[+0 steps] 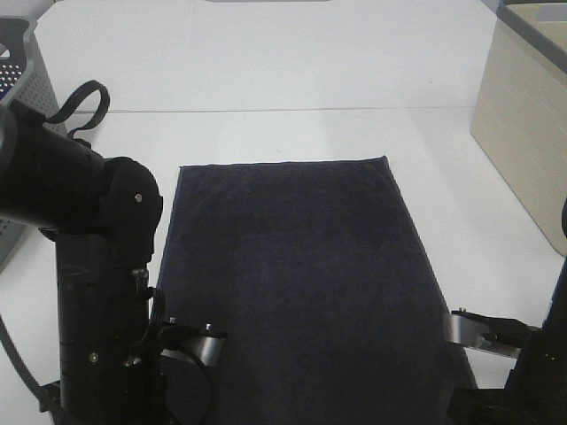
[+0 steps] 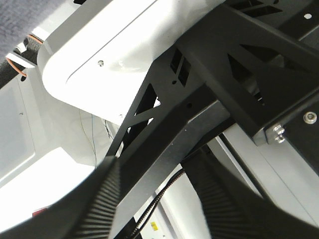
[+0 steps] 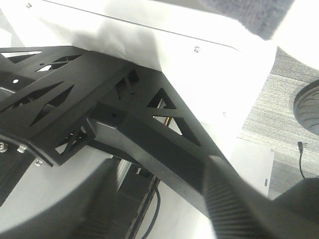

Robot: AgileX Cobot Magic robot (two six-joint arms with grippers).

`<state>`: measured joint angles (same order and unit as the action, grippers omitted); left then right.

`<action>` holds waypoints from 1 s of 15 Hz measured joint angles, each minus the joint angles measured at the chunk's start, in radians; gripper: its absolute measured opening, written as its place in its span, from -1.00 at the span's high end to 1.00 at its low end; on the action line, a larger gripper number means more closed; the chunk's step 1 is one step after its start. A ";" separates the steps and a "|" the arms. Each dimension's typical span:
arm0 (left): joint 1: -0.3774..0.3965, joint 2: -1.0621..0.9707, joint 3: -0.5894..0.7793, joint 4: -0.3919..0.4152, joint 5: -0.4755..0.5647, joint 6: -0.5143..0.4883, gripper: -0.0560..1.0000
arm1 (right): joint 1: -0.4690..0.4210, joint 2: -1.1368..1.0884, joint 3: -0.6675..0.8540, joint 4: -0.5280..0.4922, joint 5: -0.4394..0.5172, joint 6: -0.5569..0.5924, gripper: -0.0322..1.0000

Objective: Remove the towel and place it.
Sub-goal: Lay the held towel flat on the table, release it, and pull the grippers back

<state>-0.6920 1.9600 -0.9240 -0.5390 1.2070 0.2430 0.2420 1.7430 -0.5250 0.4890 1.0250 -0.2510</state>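
Note:
The towel (image 1: 297, 283), dark navy and rectangular, lies spread flat on the white table (image 1: 266, 71), reaching to the front edge. The left arm (image 1: 89, 266) stands at its front left corner, the right arm (image 1: 532, 372) at its front right corner. Both wrist cameras look past the table's front edge at the black frame under it. The left gripper (image 2: 154, 219) is open and empty, as is the right gripper (image 3: 149, 214). A strip of towel shows at the edge of the left wrist view (image 2: 20, 15) and of the right wrist view (image 3: 244, 12).
A grey perforated basket (image 1: 18, 80) stands at the table's left edge. A beige box (image 1: 523, 133) stands at the right edge. The black support frame (image 2: 199, 99) and cables run under the table.

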 joint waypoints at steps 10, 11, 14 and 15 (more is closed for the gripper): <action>0.000 -0.067 -0.083 0.005 0.003 -0.047 -0.14 | 0.000 0.001 -0.003 0.002 0.053 0.000 -0.29; 0.000 -0.095 -0.141 0.020 0.004 -0.052 -0.14 | 0.000 0.001 -0.046 0.001 0.091 0.000 -0.29; 0.000 -0.131 -0.247 0.053 0.007 -0.055 -0.14 | 0.000 -0.041 -0.156 0.001 0.129 -0.005 -0.29; 0.000 -0.139 -0.279 0.081 0.007 -0.055 -0.14 | 0.000 -0.069 -0.198 0.000 0.131 -0.005 -0.29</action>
<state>-0.6920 1.8210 -1.2030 -0.4580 1.2140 0.1880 0.2420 1.6740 -0.7230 0.4890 1.1560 -0.2560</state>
